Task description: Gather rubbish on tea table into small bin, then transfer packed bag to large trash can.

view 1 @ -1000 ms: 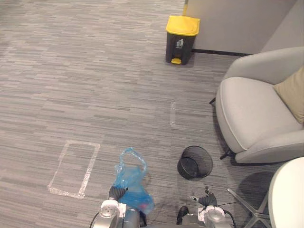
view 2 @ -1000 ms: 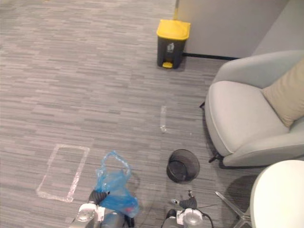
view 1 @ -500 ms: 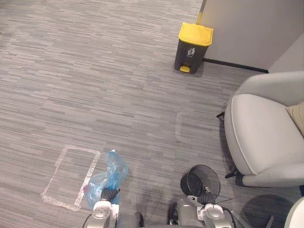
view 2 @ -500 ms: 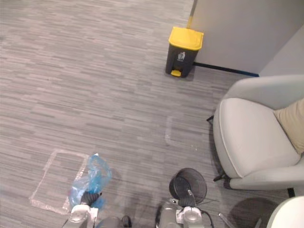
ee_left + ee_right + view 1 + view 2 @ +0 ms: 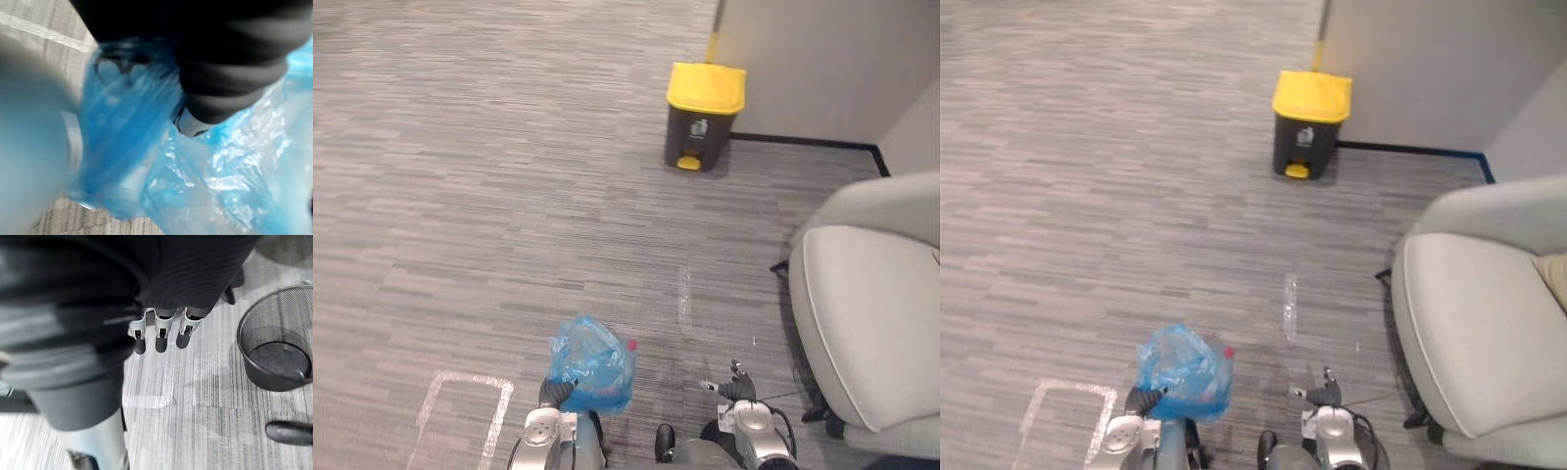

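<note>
Legible text: none. One small white sticker (image 5: 700, 127) on the dark front of the bin (image 5: 705, 88), markings too small to read.

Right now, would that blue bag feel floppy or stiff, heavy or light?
Probably floppy: the blue bag is thin crinkled film, bunched where the left hand grips it. Likely light, since it bulges loosely. Held at one spot, it may swing.

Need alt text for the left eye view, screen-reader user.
The robot's left hand holds a bulging blue bag above grey carpet at the bottom of the view, with its right hand alongside. A yellow-lidded bin stands ahead by a wall; a grey armchair sits at right.
</note>
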{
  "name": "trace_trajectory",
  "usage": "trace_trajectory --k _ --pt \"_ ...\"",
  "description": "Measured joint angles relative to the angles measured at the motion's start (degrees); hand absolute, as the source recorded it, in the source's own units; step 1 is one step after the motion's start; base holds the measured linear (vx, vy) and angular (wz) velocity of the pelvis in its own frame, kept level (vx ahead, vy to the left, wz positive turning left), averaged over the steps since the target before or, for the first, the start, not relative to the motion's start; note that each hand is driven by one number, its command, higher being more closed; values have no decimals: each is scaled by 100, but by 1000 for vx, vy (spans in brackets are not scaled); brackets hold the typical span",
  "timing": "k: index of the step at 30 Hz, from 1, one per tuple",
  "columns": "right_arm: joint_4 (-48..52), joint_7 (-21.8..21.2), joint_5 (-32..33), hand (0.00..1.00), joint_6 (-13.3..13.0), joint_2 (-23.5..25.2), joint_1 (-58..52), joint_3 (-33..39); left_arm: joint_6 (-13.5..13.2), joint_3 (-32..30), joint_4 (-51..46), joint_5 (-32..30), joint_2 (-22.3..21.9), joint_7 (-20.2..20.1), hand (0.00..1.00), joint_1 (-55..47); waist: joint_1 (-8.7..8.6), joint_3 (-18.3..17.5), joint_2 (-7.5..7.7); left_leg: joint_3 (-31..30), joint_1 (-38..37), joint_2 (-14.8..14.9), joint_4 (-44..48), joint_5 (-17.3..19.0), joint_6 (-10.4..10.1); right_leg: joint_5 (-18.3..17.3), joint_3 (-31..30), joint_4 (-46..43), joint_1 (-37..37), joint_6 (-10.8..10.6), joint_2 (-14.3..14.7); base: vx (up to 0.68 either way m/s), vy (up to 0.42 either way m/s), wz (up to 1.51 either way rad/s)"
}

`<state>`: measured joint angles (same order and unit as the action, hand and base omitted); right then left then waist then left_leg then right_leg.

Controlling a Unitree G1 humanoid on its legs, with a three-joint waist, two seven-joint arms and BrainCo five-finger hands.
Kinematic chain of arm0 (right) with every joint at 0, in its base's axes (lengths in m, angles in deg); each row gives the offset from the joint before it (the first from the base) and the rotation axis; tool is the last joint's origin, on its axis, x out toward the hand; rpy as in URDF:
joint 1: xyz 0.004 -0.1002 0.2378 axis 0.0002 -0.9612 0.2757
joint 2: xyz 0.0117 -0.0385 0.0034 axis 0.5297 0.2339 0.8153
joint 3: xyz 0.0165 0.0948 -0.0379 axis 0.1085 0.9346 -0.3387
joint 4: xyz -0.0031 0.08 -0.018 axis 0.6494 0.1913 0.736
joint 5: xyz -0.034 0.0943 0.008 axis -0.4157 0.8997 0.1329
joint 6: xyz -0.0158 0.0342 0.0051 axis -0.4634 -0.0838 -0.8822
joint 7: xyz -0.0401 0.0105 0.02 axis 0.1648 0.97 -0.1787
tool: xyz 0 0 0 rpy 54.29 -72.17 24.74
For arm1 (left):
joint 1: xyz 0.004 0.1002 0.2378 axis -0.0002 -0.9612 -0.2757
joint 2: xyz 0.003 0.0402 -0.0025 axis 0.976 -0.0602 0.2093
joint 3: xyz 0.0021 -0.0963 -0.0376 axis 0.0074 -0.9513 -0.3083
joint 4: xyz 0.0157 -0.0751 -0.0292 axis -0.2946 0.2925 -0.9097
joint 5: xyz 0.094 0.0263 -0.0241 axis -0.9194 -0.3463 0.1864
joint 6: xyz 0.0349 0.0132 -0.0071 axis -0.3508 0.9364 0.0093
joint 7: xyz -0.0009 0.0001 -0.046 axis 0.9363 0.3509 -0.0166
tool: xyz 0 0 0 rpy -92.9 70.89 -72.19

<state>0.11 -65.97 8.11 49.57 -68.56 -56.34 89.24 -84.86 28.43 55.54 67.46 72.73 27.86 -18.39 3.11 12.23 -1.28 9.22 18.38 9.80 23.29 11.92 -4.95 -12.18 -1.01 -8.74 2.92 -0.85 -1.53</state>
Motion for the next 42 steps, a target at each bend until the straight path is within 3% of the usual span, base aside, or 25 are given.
trace_trajectory --k 1,2,4,7,8,9,11,12,15,16,17,18,19,20,21,24,27,30,32,33,35,37,38,40,42 --pt "-178 2 0 0 16 -77 18 -3 -1 2 112 1 -28 12 100 1 31 5 -38 -90 -171 -54 -423 -760 -72 -180 -217 -58 55 -193 -54 374 365 -55" --pt "-245 -1 -1 0 54 -3 -34 -21 5 12 177 1 69 21 100 74 -1 -78 177 -5 -193 -320 -412 -533 -2 -197 -239 -1 111 -227 -301 388 336 -46" --pt "-250 0 -3 0 68 2 -76 6 2 12 198 -2 85 29 100 179 12 -112 253 109 -212 -540 -192 -228 165 -283 -254 -196 99 -362 -566 474 295 -14" --pt "-248 -4 -10 0 66 29 -147 -2 14 75 252 0 109 34 100 109 19 -123 220 418 -828 -687 -164 169 394 -291 -457 -2003 -398 -612 -733 469 231 -32" --pt "-243 -5 -46 0 60 40 -151 -10 17 203 225 -1 172 42 100 64 -5 -128 228 448 -1067 -745 -259 303 437 -33 -520 -3032 -800 -1055 -758 319 94 -21" --pt "-243 -6 -85 0 60 45 -152 -11 19 257 213 -2 219 43 100 79 -17 -128 227 463 -1153 -753 -290 360 453 -7 -549 -3462 -1003 -1183 -758 407 52 -6" --pt "-240 -11 -222 0 62 53 -149 -19 50 356 219 -2 352 59 100 42 -103 -113 208 470 -1621 -769 -496 533 466 -255 -233 -4712 -1771 -810 -759 492 2 -2" --pt "-253 -9 -223 0 65 36 -171 -34 57 330 222 3 381 64 100 46 -113 -61 150 473 -2095 -730 -856 548 460 -470 241 -4759 -2200 -423 -732 493 -49 -9" --pt "-241 -9 -225 0 45 -148 -23 -143 50 277 270 5 428 68 100 96 -251 30 -5 510 -2628 -502 -1209 543 456 -581 919 -3686 -2692 -129 -530 477 -112 -3" --pt "-238 -8 -227 0 45 -190 24 -161 45 272 332 5 475 67 100 132 -289 28 -19 467 -2721 -446 -1230 545 450 -409 1003 -2980 -2819 -111 -427 551 -193 33" --pt "-245 0 -233 0 48 -210 -31 -172 43 276 440 0 586 66 100 151 -329 -11 120 319 -2862 -549 -1245 577 387 575 931 -1689 -2780 39 -342 571 -204 38" --pt "-296 2 -231 0 34 -324 -12 -127 51 228 611 -8 500 98 100 238 -336 -26 -92 87 -2928 -313 -1031 603 256 800 1024 -1841 -2692 336 -195 703 -235 27" --pt "-313 2 -229 0 45 -348 11 -122 44 227 613 -8 490 123 100 233 -307 -63 -121 56 -2829 -248 -851 537 141 708 1028 -1858 -2678 374 -153 592 -208 4" --pt "-297 0 -229 0 41 -389 43 -108 36 189 600 -8 429 164 100 280 -301 -51 -118 -60 -2421 -159 124 264 -112 492 1083 -1832 -2542 448 -150 695 -251 15" --pt "-251 2 -227 0 59 -375 6 -118 40 35 566 -7 293 161 100 298 -318 52 -159 -149 -1921 37 1413 -155 -111 383 1164 -1592 -2063 494 -129 558 -217 20" --pt "-162 2 -218 0 69 -118 -181 -128 35 -77 169 -2 135 158 100 79 -165 137 -59 210 -1152 485 3430 81 44 249 1220 -891 -752 603 -18 505 -123 12" --pt "-161 0 -210 0 65 -43 -169 -122 36 -80 -12 0 81 153 100 40 -57 83 47 447 -408 548 3433 147 144 47 1221 -501 -348 535 -32 382 -8 -6" --pt "-196 2 -208 0 74 -29 -101 45 37 -79 -4 -2 35 147 100 71 44 120 104 691 130 131 1163 85 196 -29 1219 -107 139 320 -254 427 149 1" --pt "-272 11 -209 0 75 -65 -122 113 36 -62 33 -3 10 146 100 55 50 88 41 570 17 -173 -442 -540 111 -154 1201 35 362 73 -331 485 255 -7" --pt "-436 21 -211 0 80 -180 -129 115 30 -59 160 -3 39 149 100 43 92 79 -1 509 -148 -287 -953 -1339 301 -268 1044 71 484 -124 -328 355 224 -15" --pt "-530 7 -222 0 120 -93 -119 101 34 -57 267 -4 146 153 100 112 61 -30 274 608 -181 -624 -929 -1013 422 -264 898 77 495 -223 -656 426 227 -2" --pt "-528 3 -225 0 119 -103 -106 103 35 -23 286 -4 179 143 100 172 73 -39 286 734 -192 -707 -594 -620 479 -283 690 -530 307 -317 -842 452 232 -16" --pt "-529 -4 -226 0 114 -66 -113 96 41 66 329 -5 177 144 100 115 48 -32 274 858 -507 -771 -543 -303 510 -182 383 -1872 -154 -575 -996 401 203 -34" --pt "-529 -6 -227 0 116 -23 -129 78 51 135 335 -5 203 140 100 88 27 -27 267 922 -828 -800 -590 -114 507 9 181 -3175 -679 -901 -1076 366 152 -33" --pt "-443 -9 -210 0 100 -7 -209 -18 62 340 380 -4 268 147 100 37 -119 -1 223 967 -1554 -819 -748 119 550 -193 366 -4623 -1511 -606 -1075 449 90 -10"
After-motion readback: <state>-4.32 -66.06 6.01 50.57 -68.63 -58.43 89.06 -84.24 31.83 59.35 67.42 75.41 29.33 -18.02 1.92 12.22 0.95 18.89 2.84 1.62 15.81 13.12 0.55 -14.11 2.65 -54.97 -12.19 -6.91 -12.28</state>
